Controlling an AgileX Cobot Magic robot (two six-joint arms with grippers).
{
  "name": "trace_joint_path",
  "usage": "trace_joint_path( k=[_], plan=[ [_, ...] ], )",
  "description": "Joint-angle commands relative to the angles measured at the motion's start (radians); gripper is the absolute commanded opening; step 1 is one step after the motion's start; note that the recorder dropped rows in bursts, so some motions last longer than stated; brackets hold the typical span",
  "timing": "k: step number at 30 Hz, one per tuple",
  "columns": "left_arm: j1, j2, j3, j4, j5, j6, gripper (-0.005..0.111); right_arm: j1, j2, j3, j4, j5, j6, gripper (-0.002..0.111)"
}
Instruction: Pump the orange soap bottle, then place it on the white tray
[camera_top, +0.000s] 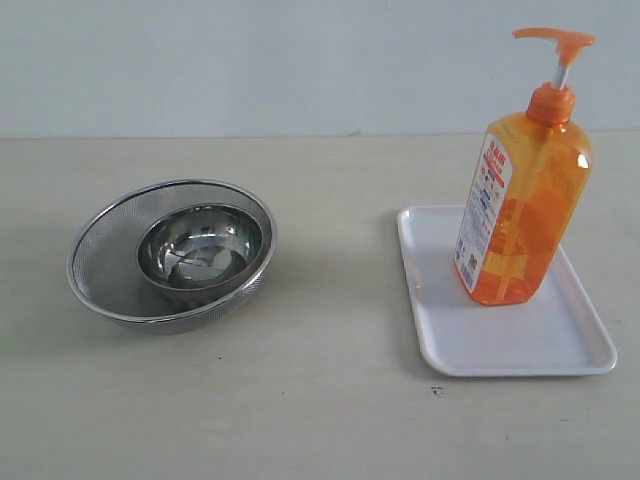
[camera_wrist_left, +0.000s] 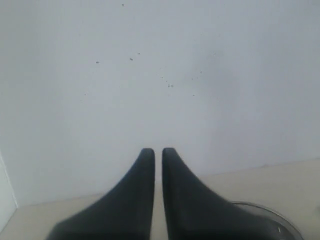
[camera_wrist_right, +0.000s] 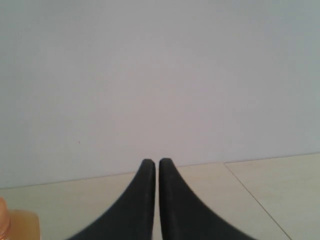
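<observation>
The orange soap bottle (camera_top: 520, 205) stands upright on the white tray (camera_top: 560, 345) at the right of the table, its pump head raised and its label facing left. Neither arm shows in the exterior view. My left gripper (camera_wrist_left: 158, 151) is shut with nothing between its black fingers and faces a pale wall. My right gripper (camera_wrist_right: 158, 161) is also shut and empty, held above the table. A sliver of the orange soap bottle (camera_wrist_right: 17, 225) shows at the corner of the right wrist view, apart from the fingers.
A round steel bowl (camera_top: 200, 245) sits inside a mesh strainer (camera_top: 100, 250) on the left of the table. The strainer's rim (camera_wrist_left: 272, 215) shows at the edge of the left wrist view. A pale wall runs behind the table.
</observation>
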Motion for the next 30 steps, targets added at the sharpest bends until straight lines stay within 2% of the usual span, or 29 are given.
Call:
trace_joint_path(
  k=[1, 8, 13, 30],
  plan=[
    [-0.007, -0.007, 0.073, -0.018, -0.137, 0.002, 0.005, -0.003, -0.004, 0.002, -0.003, -0.006, 0.000, 0.000],
    [-0.005, -0.007, 0.187, -0.030, -0.306, 0.002, 0.005, -0.003, -0.004, 0.002, -0.003, -0.006, 0.000, 0.000],
    [0.029, -0.007, 0.250, -0.067, -0.375, 0.002, 0.005, -0.003, -0.004, 0.002, -0.003, -0.006, 0.000, 0.000],
    [0.144, -0.007, 0.327, -0.183, -0.369, 0.002, 0.005, -0.003, -0.004, 0.002, -0.003, -0.006, 0.000, 0.000]
  ],
)
